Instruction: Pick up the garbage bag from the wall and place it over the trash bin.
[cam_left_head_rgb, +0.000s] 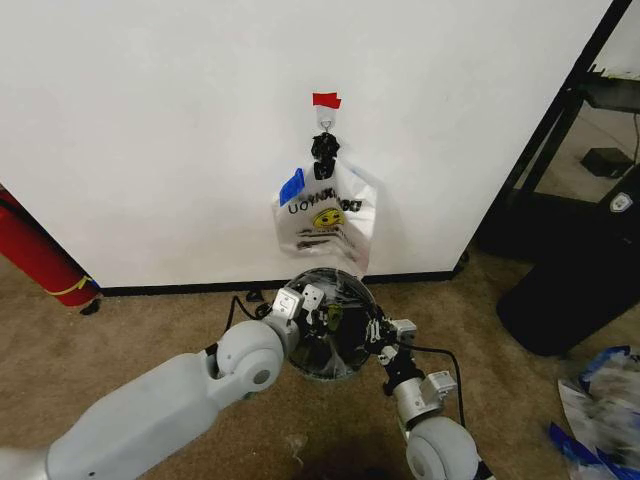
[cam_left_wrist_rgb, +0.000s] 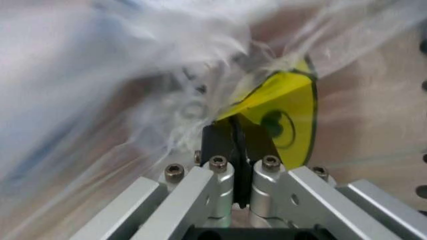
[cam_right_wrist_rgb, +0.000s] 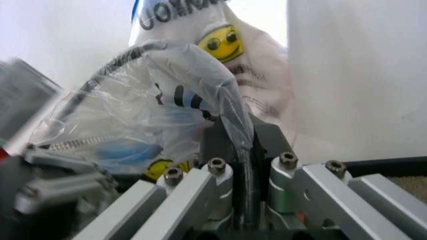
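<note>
White wall (cam_left_head_rgb: 150, 120) behind; smiley shopping bag (cam_left_head_rgb: 325, 225) overhangs trash bin (cam_left_head_rgb: 335, 345); both grippers pinch garbage bag (cam_right_wrist_rgb: 167, 95).

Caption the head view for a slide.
Both grippers, left and right, stretch the garbage bag over the trash bin.

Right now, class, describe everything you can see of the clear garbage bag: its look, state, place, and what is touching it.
The garbage bag is thin, see-through, crinkled film, with blue showing through its folds. It is draped over the trash bin, which stands on the carpet before the wall, below the hanging smiley-face bag. The left pincer is shut on a fold of it; the right pincer is shut on another fold at the bin's rim.
</note>
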